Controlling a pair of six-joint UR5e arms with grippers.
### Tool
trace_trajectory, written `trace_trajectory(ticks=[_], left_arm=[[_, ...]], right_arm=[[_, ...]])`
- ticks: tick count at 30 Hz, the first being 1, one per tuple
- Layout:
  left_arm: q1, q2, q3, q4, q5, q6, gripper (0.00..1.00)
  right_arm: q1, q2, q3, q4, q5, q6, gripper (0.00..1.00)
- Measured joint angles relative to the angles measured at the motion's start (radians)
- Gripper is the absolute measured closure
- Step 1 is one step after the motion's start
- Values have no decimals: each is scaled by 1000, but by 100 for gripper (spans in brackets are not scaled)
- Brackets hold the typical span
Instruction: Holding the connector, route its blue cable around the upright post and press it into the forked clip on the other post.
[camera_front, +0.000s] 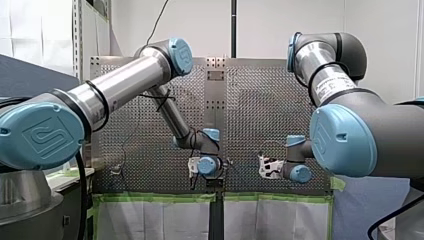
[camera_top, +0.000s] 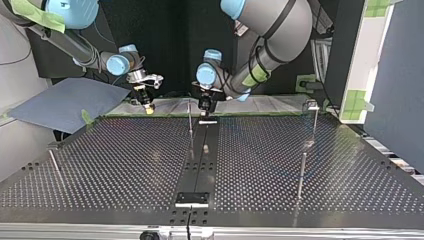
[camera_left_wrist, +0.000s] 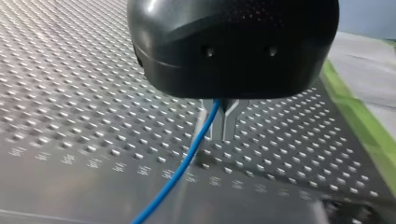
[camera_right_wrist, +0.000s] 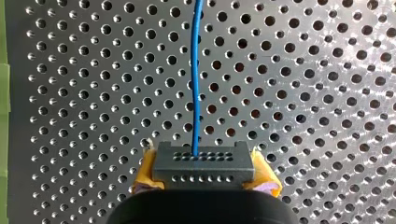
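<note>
Early days, I reckon. My right hand (camera_right_wrist: 205, 173) was clamped on the boxy dark-grey connector (camera_right_wrist: 204, 163), its yellow pads (camera_right_wrist: 145, 170) squashed against the sides. The thin, glossy blue cable (camera_right_wrist: 196, 84) ran out over the holey metal desk (camera_top: 280, 165). My left hand (camera_left_wrist: 218, 125) had its slim metal fingers (camera_left_wrist: 229, 126) pinched on that cable. Nothing was looped round the skinny upright post (camera_top: 190, 122) yet. The clip post (camera_top: 312, 106), at the top view's right, looked untouched.

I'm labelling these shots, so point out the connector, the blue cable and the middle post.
connector (camera_right_wrist: 203, 168), right wrist view, its dark front face.
blue cable (camera_right_wrist: 196, 84), right wrist view, mid-length.
middle post (camera_top: 190, 122), top view, upper shaft.
</note>
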Motion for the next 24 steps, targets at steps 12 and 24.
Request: trace_trajectory(ticks=[12,24], left_arm=[[19,-48,99,-86,20,-17,100],[32,-49,113,-108,21,-8,100]], right_arm=[[-5,0,-3,-6,2,4,98],[-19,1,-15,-13,7,30,98]])
